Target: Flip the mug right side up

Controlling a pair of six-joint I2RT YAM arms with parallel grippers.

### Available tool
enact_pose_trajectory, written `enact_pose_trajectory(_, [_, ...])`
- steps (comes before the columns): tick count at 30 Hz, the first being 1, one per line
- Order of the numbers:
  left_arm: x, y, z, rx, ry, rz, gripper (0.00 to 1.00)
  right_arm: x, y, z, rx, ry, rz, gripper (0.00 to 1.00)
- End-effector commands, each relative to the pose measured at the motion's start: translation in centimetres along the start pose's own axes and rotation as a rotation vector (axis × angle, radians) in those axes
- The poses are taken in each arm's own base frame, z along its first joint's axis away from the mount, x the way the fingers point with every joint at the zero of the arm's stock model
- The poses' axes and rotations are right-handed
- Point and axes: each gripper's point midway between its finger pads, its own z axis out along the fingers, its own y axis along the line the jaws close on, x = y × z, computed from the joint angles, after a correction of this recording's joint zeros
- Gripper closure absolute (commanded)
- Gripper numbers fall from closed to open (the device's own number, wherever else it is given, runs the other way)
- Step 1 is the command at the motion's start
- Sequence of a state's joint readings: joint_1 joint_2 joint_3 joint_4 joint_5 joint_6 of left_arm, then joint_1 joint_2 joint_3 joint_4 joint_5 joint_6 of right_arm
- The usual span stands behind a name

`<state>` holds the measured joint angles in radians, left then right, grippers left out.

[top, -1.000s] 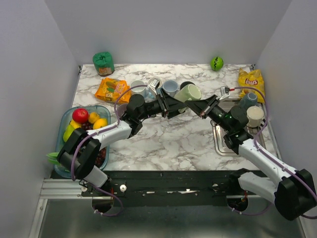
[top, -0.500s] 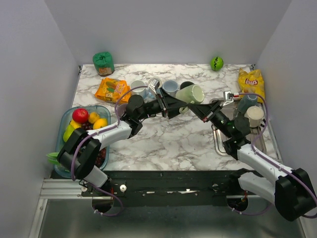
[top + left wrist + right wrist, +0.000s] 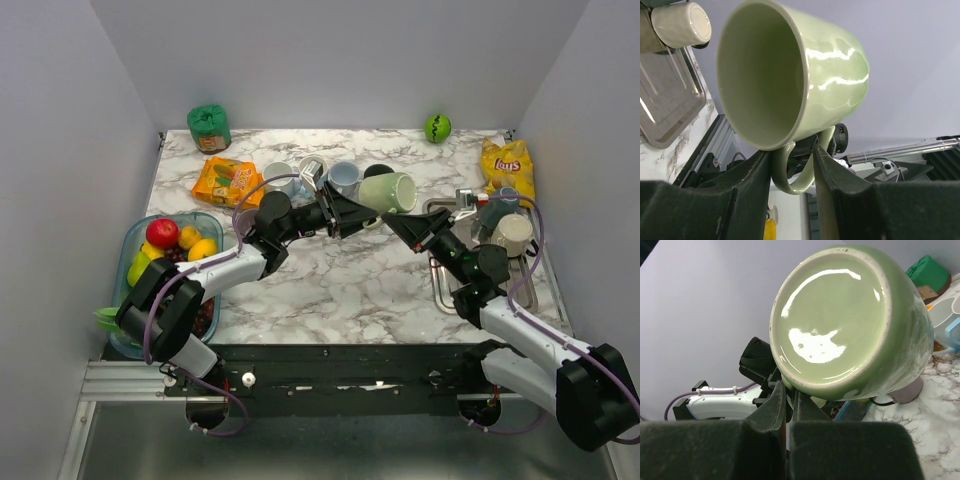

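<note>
Top view: the green mug hangs sideways above the table, between left gripper and right gripper.
Left wrist: fingers pinch only the handle (a slim hold), so it may swivel.
Right wrist: fingers are pressed together under the base; a nudge could dislodge it.

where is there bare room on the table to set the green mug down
Green mug fits on the bare marble between fruit tub and metal tray. Crowded at the back: cups, snack packet.
</note>
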<state>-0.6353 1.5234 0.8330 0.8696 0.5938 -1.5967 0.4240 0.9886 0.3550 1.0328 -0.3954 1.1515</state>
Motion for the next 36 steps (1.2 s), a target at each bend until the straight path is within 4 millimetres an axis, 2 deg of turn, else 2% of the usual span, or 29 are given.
enact_pose_trajectory(1, [-1.5, -6.8, -0.1, 0.198, -0.073, 0.121, 0.60, 4.3, -1.2, -1.5, 0.008, 0.175, 0.004, 0.99])
enact_pose_trajectory(3, [-1.3, -7.1, -0.1, 0.206, -0.066, 0.128, 0.63, 4.7, -1.7, -1.6, 0.026, 0.183, 0.007, 0.99])
enact_pose_trajectory(9, [-0.9, -8.0, -0.1, 0.242, -0.044, 0.148, 0.81, 5.2, -3.0, -1.7, 0.072, 0.195, 0.016, 0.99])
enact_pose_trajectory(11, [-0.7, -8.5, -0.2, 0.267, -0.034, 0.153, 0.98, 5.3, -3.4, -1.7, 0.086, 0.193, 0.017, 0.99])
enact_pose_trajectory(12, [-0.7, -8.6, -0.2, 0.272, -0.032, 0.153, 1.00, 5.4, -3.7, -1.8, 0.103, 0.195, 0.022, 0.99])
enact_pose_trajectory(18, [-0.6, -8.0, -0.4, 0.260, -0.040, 0.196, 1.00, 5.7, -5.8, -2.1, 0.202, 0.193, 0.052, 0.99])
enact_pose_trajectory(19, [-0.8, -6.9, -0.1, 0.205, -0.041, 0.186, 1.00, 5.6, -6.0, -2.1, 0.214, 0.186, 0.054, 0.99])
enact_pose_trajectory(20, [-0.8, -6.9, -0.2, 0.182, -0.051, 0.210, 1.00, 5.6, -6.3, -2.2, 0.229, 0.184, 0.062, 0.99])
enact_pose_trajectory(21, [-1.2, -6.0, 0.0, 0.140, -0.068, 0.275, 1.00, 5.9, -6.8, -2.3, 0.253, 0.189, 0.074, 0.98])
enact_pose_trajectory(22, [-1.5, -4.1, 0.1, 0.033, -0.070, 0.272, 1.00, 5.8, -7.0, -2.4, 0.265, 0.183, 0.075, 0.94])
enact_pose_trajectory(23, [-1.7, -3.3, 0.0, -0.022, -0.081, 0.302, 1.00, 5.8, -7.3, -2.5, 0.280, 0.177, 0.085, 0.89])
enact_pose_trajectory(24, [-2.6, -3.0, -0.4, -0.074, -0.128, 0.405, 1.00, 5.9, -7.7, -2.6, 0.304, 0.178, 0.093, 0.77])
enact_pose_trajectory(25, [-2.8, -1.0, -0.9, -0.180, -0.128, 0.397, 1.00, 5.7, -8.1, -2.7, 0.323, 0.163, 0.090, 0.67])
enact_pose_trajectory(27, [-4.0, -0.9, -1.8, -0.255, -0.188, 0.480, 1.00, 5.6, -8.8, -3.1, 0.367, 0.152, 0.099, 0.50])
enact_pose_trajectory(29, [-4.5, 0.9, -3.0, -0.381, -0.185, 0.555, 1.00, 5.2, -8.9, -3.2, 0.387, 0.128, 0.088, 0.42])
enact_pose_trajectory(30, [-4.7, 1.1, -3.6, -0.423, -0.190, 0.578, 1.00, 5.4, -9.5, -3.5, 0.420, 0.135, 0.094, 0.37])
enact_pose_trajectory(31, [-5.3, 2.8, -4.8, -0.528, -0.193, 0.621, 1.00, 5.0, -9.5, -3.4, 0.429, 0.126, 0.086, 0.35])
enact_pose_trajectory(33, [-5.9, 3.0, -5.8, -0.602, -0.200, 0.667, 1.00, 5.2, -10.0, -3.8, 0.475, 0.136, 0.085, 0.31])
enact_pose_trajectory(36, [-6.7, 5.2, -8.3, -0.778, -0.186, 0.740, 1.00, 4.8, -10.6, -4.3, 0.541, 0.129, 0.072, 0.26])
